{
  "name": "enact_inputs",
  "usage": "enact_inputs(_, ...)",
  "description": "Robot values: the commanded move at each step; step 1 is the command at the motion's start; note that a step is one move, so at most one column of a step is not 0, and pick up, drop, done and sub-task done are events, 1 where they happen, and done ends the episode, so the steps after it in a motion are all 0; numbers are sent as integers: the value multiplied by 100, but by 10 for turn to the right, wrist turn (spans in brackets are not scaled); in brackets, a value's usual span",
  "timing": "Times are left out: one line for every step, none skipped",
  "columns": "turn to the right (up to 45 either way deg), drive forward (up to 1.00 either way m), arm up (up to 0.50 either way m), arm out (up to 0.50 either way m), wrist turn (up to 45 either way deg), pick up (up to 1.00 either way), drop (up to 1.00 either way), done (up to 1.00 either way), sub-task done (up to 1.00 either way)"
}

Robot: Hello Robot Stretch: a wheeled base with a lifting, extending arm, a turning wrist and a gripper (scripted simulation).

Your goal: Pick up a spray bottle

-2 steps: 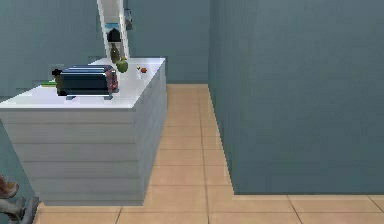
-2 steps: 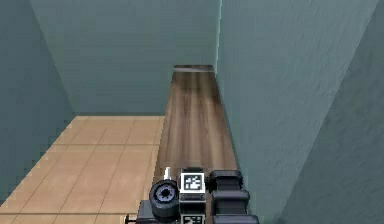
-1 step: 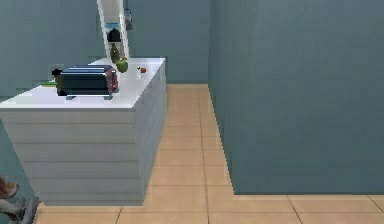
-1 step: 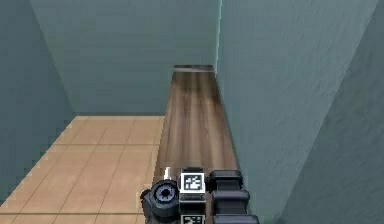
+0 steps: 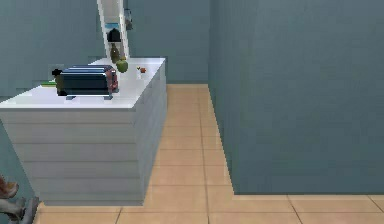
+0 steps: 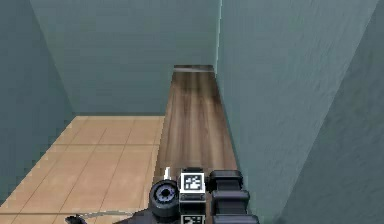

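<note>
Gripper [image 6: 150, 206] cut off at bottom edge (1 marker square [image 6: 194, 219] clipped); cannot tell whether it holds anything.

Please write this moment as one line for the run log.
target: dark bottle at far end of white counter, behind toaster | gripper: near wooden ledge, cannot tell whether it holds anything

tiny unidentifiable blobs [image 5: 141, 69] on counter [image 5: 80, 130]

Tool [image 6: 92, 216] at arm side view's bottom
</note>
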Motion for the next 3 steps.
enact_inputs(0,0,0,0,450,0,0,0,0)
enact_inputs(0,0,0,0,360,0,0,0,0)
enact_inputs(0,0,-30,0,0,0,0,0,0)
